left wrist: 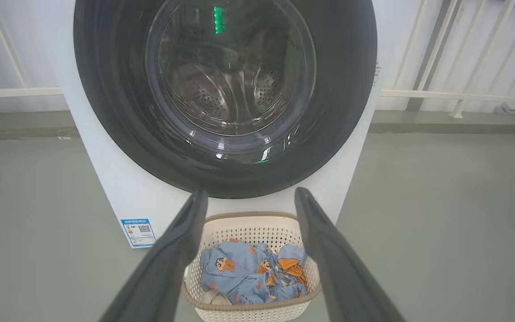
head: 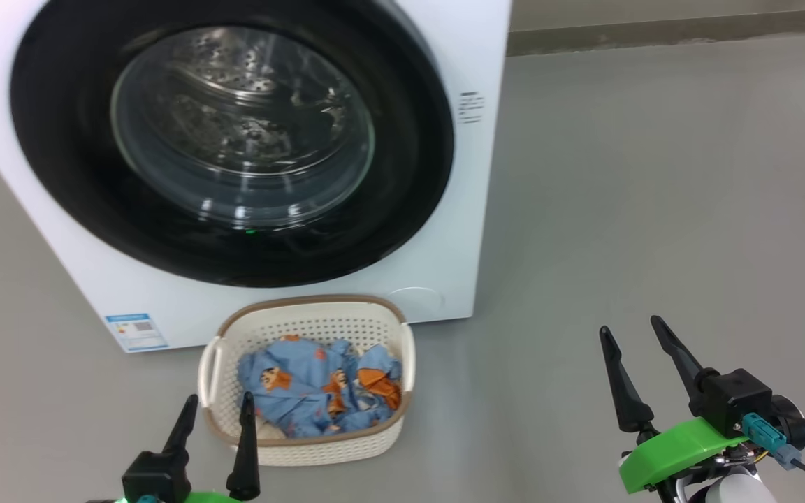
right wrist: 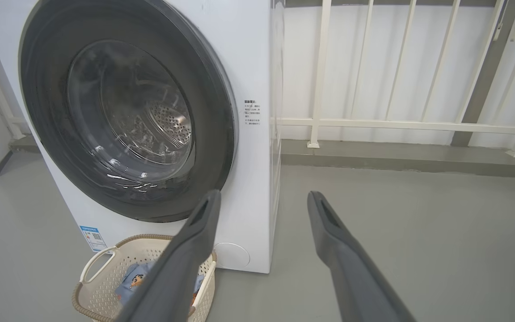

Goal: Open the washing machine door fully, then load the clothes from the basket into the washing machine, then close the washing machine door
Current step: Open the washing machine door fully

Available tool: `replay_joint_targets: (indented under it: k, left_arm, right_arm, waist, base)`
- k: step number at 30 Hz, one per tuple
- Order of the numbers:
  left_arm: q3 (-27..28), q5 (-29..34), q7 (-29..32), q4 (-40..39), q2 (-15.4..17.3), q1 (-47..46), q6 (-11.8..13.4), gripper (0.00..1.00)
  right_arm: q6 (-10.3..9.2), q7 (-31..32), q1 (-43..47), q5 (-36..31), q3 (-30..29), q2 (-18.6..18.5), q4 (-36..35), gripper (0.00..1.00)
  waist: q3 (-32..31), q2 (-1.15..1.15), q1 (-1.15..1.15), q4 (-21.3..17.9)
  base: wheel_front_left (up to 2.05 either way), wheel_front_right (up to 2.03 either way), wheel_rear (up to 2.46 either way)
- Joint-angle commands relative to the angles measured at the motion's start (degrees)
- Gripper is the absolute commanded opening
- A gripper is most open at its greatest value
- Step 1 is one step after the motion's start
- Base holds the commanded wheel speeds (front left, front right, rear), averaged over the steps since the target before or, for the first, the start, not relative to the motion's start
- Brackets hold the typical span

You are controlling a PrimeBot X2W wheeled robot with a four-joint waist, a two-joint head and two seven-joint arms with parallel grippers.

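Here, one white washing machine (head: 469,181) stands on a grey floor (head: 654,209), its single round washing machine door (head: 60,140) shut flush against the front, the steel drum (head: 235,91) visible through the glass. One basket (head: 312,301) sits on the floor just before the machine, below the door's lower rim, between the machine and the left gripper (head: 219,397). It holds the clothes (head: 312,391): a heap of light blue fabric with orange figures, apparently several pieces, though the heap hides the count. Two grippers show, each with two dark fingers (head: 622,384) spread apart and holding nothing. The left points over the basket's near rim; the right gripper (head: 630,324) hangs well to the basket's right, over bare floor. One blue label (head: 135,332) sits low on the machine's front, one round cap (head: 415,300) at the opposite lower corner, and a white railing (right wrist: 396,125) runs behind
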Motion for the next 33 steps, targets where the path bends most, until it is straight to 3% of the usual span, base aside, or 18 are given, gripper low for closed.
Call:
replay_joint_targets:
  k: [1, 12, 33]
  left_arm:
    - [1.8, -0.1, -0.6, -1.7, 0.3, -2.2, -0.3, 1.0]
    - [2.2, 0.1, -0.6, -2.2, 0.3, -1.9, 0.2, 1.0]
    - [2.1, 1.1, -0.6, -2.1, 0.3, -1.6, 0.8, 1.0]
  right_arm:
    - [0.09, -0.7, -2.5, -0.1, 1.6, -0.3, -1.2, 1.0]
    - [0.09, -0.7, -2.3, 0.0, 1.5, -0.3, -1.1, 1.0]
    - [0.09, -0.7, -2.2, -0.4, 1.9, -0.3, -1.4, 1.0]
  waist:
    - [-0.1, 0.0, 0.0, 0.0]
    - [-0.3, 0.0, 0.0, 0.1]
    - [-0.3, 0.0, 0.0, 0.2]
  base:
    - [1.5, 0.92, -2.42]
    - [0.89, 0.6, -1.49]
    - [0.02, 0.02, -0.04]
